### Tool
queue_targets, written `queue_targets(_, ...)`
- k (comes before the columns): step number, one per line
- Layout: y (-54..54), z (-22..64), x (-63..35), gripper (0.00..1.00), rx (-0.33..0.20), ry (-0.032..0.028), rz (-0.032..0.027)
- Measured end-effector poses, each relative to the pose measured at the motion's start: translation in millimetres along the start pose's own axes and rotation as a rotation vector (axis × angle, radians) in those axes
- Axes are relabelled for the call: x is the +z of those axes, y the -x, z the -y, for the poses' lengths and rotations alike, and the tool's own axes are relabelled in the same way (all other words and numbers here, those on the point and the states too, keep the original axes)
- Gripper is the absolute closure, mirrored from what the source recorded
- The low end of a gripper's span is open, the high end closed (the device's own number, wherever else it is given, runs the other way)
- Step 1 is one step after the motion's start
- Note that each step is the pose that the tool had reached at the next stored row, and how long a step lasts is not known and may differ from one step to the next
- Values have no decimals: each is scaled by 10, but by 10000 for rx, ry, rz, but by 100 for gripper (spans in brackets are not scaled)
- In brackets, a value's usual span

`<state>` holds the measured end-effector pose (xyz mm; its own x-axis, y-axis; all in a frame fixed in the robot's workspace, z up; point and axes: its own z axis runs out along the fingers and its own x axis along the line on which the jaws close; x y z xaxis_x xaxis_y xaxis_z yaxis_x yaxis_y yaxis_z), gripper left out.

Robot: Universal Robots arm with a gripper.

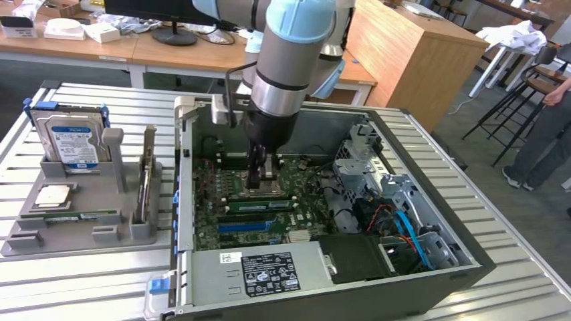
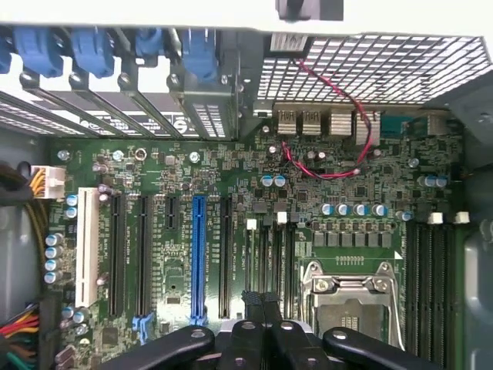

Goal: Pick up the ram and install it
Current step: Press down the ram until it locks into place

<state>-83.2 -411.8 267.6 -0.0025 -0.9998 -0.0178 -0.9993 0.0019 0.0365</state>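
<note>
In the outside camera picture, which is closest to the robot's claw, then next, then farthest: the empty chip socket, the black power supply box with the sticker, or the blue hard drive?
1. CPU socket: inside the computer case, right beneath the gripper.
2. Power supply: at the case's near edge, toward the camera.
3. Hard drive: standing in the grey holder outside the case, on the exterior view's left.

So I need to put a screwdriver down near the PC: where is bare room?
Bare slatted table lies in front of the grey parts holder, and more beyond the case on the exterior view's right. Crowded: the holder with its hard drive, and the motherboard, where the shut gripper hangs.
</note>
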Motion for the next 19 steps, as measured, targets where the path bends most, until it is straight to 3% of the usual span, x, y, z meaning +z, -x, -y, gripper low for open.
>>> queue_targets(19,8,-17,-459,90,0,0,1)
